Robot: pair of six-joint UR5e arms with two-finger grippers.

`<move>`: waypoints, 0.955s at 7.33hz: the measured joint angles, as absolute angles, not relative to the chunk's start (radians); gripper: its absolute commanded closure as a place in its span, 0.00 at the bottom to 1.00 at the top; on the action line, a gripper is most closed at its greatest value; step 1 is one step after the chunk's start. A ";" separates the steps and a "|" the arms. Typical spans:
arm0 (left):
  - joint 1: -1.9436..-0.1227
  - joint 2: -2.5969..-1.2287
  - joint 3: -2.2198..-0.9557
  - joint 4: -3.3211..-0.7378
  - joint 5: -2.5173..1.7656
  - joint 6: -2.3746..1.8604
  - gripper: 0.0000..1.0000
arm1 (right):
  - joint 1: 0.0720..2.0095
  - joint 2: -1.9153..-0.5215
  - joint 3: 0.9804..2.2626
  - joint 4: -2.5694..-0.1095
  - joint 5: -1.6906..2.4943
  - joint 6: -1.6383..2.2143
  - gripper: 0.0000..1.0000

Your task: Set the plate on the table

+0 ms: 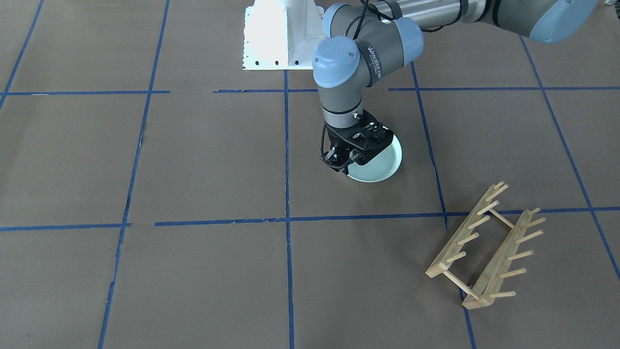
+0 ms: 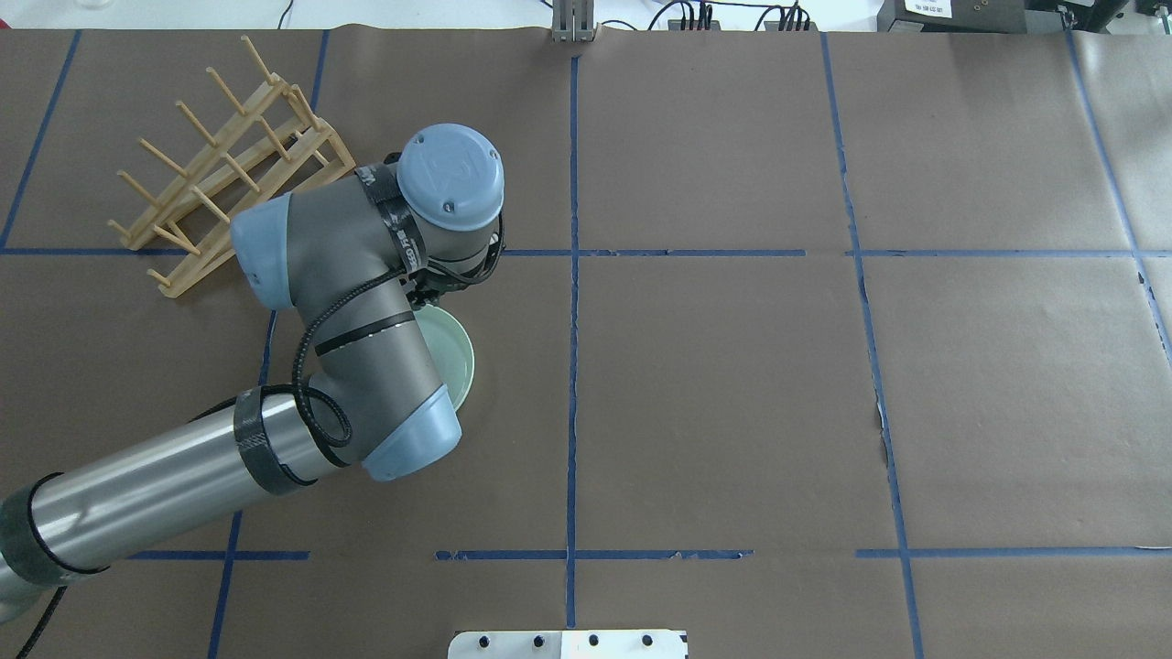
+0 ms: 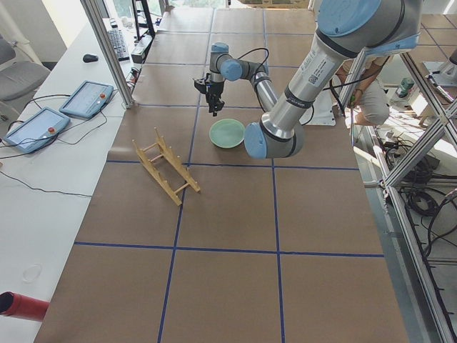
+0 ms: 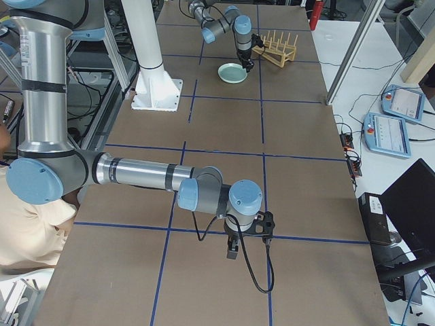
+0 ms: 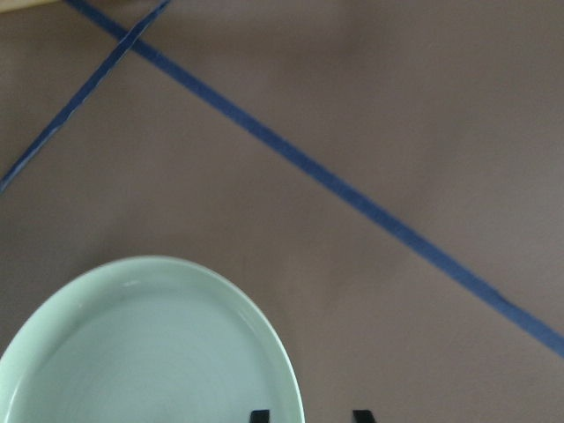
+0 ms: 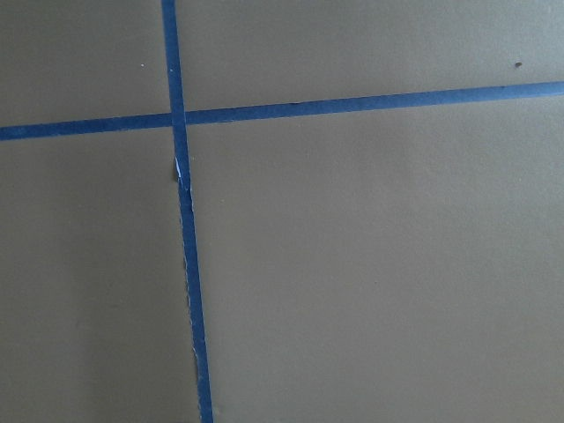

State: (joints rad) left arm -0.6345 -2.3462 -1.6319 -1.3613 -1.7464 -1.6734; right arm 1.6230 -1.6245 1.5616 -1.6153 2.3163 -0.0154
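Note:
The pale mint-green plate (image 1: 382,165) lies flat on the brown paper-covered table (image 1: 193,160), just in front of the robot's base. It also shows in the overhead view (image 2: 455,361), partly under the left arm, and in the left wrist view (image 5: 150,352). My left gripper (image 1: 339,162) hangs over the plate's rim with its fingers apart. In the left wrist view its two fingertips (image 5: 258,414) stand on either side of the rim and do not clamp it. My right gripper (image 4: 232,251) points down at bare table far from the plate; I cannot tell whether it is open or shut.
A wooden peg rack (image 1: 487,247) stands with no dishes in it on the table beyond the plate, on the robot's left side, and shows in the overhead view (image 2: 220,165). The white robot base (image 1: 278,34) sits at the table's edge. Blue tape lines mark big squares.

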 measured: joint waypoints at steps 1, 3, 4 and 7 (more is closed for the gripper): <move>-0.710 -2.314 -1.682 -1.400 -1.762 -1.570 0.00 | 1.623 -1.625 1.562 -1.615 2.316 -0.015 0.00; -0.927 -2.216 -1.730 -1.483 -1.925 -1.264 0.00 | 1.623 -1.625 1.562 -1.615 2.316 -0.015 0.00; -1.058 -2.156 -1.732 -1.505 -2.025 -1.047 0.00 | 1.623 -1.625 1.562 -1.615 2.316 -0.015 0.00; -1.485 -1.949 -1.662 -1.513 -2.211 -0.298 0.00 | 1.623 -1.625 1.561 -1.615 2.316 -0.015 0.00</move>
State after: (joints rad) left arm -1.4847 -1.9490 -1.6622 -1.5132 -2.2112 -0.2980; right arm 1.6230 -1.6245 1.5613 -1.6153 2.3163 -0.0154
